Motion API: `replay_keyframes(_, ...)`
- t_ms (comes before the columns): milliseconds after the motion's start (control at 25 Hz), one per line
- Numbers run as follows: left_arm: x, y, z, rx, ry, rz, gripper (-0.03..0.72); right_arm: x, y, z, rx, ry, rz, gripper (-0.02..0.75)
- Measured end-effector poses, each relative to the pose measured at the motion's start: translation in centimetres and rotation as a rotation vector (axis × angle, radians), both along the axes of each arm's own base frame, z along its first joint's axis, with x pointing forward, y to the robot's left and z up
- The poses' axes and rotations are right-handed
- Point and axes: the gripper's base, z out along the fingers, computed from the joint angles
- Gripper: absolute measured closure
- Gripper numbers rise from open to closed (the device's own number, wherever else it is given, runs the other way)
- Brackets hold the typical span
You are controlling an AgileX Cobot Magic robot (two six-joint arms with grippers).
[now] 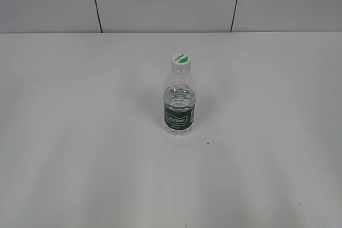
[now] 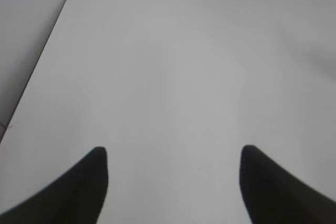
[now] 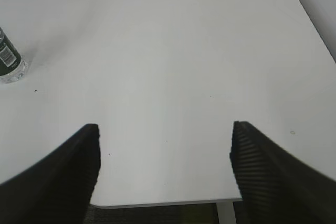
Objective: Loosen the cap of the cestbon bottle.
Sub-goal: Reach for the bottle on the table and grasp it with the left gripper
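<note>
Standing upright near the middle of the table (image 1: 64, 132), the cestbon bottle (image 1: 179, 100) is all alone out there, long axis straight up, water most of the way to the shoulder. The cap (image 1: 181, 60) sits on top, green half and white half both showing, and it looks fully seated, so no loosening has begun by my reading.

Neither arm shows in the exterior view. Over at the left wrist camera, the left hand (image 2: 173, 182) is spread wide, two dark fingers (image 2: 84, 187) apart with nothing between them but bare table. No bottle anywhere in that view.

Now the right wrist camera: the right hand (image 3: 164, 166) is spread just as wide, empty, hanging over the near table edge. And there it is, the bottle's base and label, just peeking in at the far left edge of that view, well apart from the fingers (image 3: 262, 166).

So the bottle lies ahead and off to the left of the right hand. Which arm is nearer I cannot settle from these views; only the right one has it in sight. I would guess one hand must steady the body while the other comes down onto the cap from above.
</note>
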Motion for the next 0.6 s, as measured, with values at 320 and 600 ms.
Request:
replay_keyframes(320,0.7,0.0,0.0,0.001,0.041,0.001,0.139,0.0,0.0,0.0,0.005,0.0,0.004,0.148)
replay_keyframes(600,1.0,0.0,1.9,0.013,-0.122,-0.007,0.151,0.0,0.0,0.0,0.005,0.0,0.004,0.148)
